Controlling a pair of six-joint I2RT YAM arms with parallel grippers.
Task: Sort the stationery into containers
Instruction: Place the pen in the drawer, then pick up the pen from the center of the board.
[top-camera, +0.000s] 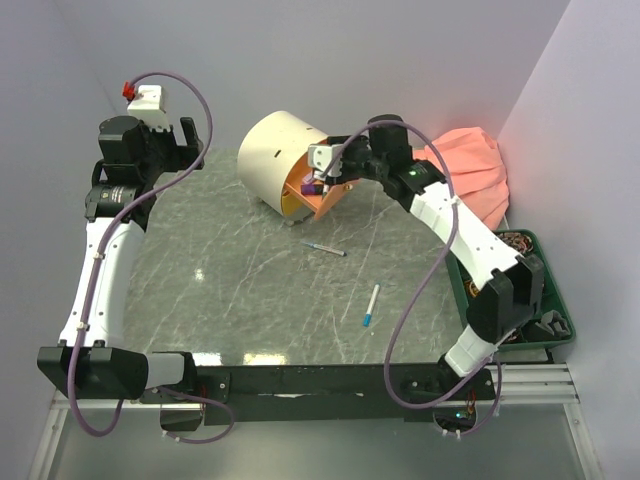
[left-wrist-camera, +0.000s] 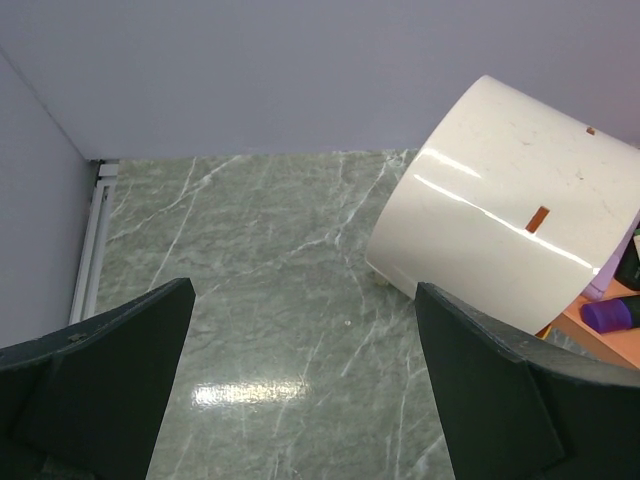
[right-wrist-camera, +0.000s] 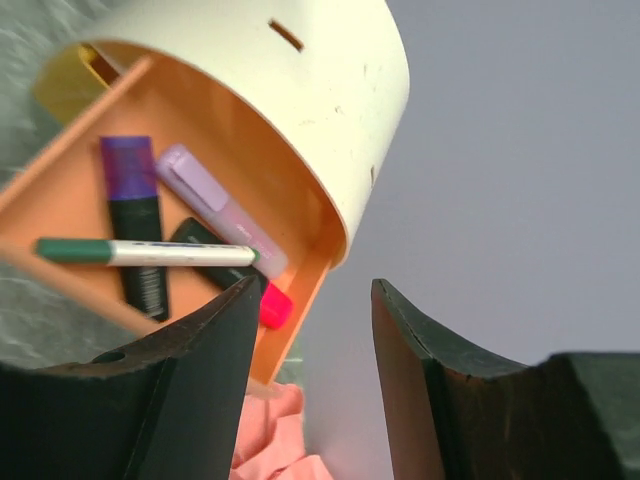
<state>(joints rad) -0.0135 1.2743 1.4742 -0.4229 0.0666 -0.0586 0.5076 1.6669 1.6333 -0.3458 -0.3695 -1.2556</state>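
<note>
Hovering over the peach drawer (right-wrist-camera: 70, 215), the right tool (right-wrist-camera: 316, 298) gapes empty, left tool (left-wrist-camera: 302, 300) spread wide.

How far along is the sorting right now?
Done: a purple highlighter, a lilac marker and a green-capped pen lie in the open orange drawer. In hand: nothing; the right gripper hangs open over that drawer, and the left gripper is open too. Left: a thin pen and a blue-tipped pen on the table.

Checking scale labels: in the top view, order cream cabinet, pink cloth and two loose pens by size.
1. Cream cabinet and pink cloth: near equal, cloth partly hidden.
2. Farther pen and blue-tipped pen: alike, far smaller.
</note>
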